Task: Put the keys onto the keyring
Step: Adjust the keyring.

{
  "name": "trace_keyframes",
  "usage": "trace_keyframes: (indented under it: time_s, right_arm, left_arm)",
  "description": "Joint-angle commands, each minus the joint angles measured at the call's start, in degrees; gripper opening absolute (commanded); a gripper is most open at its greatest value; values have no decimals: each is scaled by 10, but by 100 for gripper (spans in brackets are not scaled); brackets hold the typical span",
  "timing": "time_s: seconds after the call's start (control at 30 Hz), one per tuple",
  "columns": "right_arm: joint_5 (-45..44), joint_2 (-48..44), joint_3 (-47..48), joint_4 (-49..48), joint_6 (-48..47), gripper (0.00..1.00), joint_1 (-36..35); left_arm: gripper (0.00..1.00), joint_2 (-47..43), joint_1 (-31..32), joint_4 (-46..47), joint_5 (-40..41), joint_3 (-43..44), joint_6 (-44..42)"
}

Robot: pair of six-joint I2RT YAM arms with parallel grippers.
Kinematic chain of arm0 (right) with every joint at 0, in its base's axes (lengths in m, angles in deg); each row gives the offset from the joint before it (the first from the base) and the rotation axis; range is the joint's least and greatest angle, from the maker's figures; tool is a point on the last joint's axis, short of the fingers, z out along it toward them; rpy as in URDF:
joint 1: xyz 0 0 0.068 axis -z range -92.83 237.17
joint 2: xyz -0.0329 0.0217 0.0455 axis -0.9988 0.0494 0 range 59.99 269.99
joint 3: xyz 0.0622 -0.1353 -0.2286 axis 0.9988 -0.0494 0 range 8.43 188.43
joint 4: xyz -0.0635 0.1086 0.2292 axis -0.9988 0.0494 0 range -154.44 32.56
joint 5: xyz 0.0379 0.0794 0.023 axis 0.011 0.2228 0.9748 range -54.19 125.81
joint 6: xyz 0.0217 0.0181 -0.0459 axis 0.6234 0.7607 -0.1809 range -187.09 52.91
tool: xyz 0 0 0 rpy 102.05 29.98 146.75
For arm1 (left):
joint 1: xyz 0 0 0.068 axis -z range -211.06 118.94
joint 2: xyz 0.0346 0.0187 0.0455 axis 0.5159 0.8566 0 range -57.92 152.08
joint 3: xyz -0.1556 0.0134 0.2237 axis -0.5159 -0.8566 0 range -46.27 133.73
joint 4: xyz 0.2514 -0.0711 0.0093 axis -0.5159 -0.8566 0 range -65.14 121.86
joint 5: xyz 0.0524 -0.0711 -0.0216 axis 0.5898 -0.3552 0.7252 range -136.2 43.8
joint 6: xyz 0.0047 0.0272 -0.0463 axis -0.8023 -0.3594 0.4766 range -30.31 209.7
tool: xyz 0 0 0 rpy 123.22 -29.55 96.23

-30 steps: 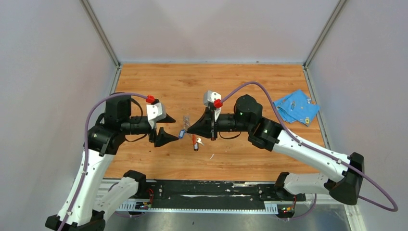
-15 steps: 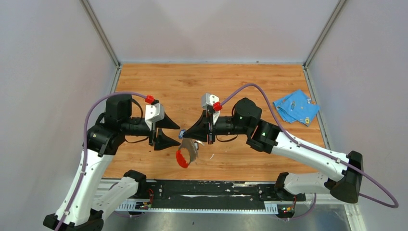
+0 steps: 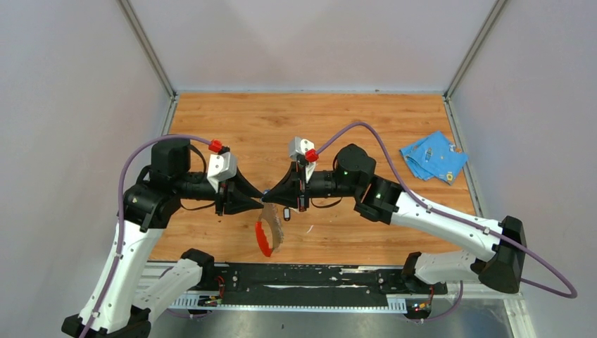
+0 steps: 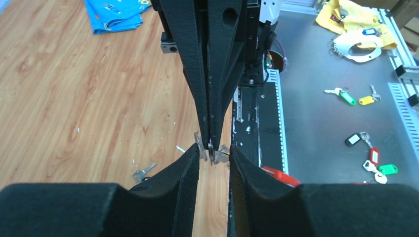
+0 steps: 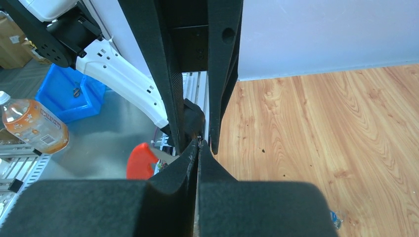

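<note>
Left gripper [image 4: 214, 154] advanced, narrower | right gripper [image 4: 211, 141] pinches hanging keyring [image 3: 264, 239]

No writing can be read
The drink bottle [image 5: 32, 126] beyond the surface carries a printed label too blurred to read; marks on the blue cloth [image 3: 433, 156] are too small.

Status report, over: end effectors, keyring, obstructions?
Right end effector shut on keyring, fob hanging. Left end effector slightly open, flanking the ring. Black key loose on table. Nothing blocking.
</note>
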Motion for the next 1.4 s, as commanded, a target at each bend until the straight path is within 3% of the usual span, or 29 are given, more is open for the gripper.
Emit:
trace_keyframes:
  time_s: [0.0,0.2,0.43,0.73,0.97,1.13,1.27,1.37]
  right_arm:
    - [-7,6,2,-51,20,0,-10]
    - [-6,2,-4,-59,26,1,-12]
    - [-8,-7,-7,-51,25,0,-12]
    - [-8,-10,-5,-43,25,1,-13]
    - [3,-14,-6,-35,23,1,-13]
    - [19,-12,-3,-32,24,0,-13]
    - [28,-11,-3,-33,27,0,-13]
    - [29,-11,-3,-34,28,0,-13]
  left_arm:
    - [31,-2,6,-7,-10,1,-4]
    - [27,-6,6,-7,-3,-1,-5]
    - [33,-20,6,-8,-4,-13,-7]
    - [24,-26,6,-7,-4,-9,4]
    - [12,-33,6,-7,-2,-6,10]
    - [11,-29,6,-7,-9,5,25]
    - [32,-27,6,-7,-23,9,40]
    - [37,-31,6,-7,-33,8,46]
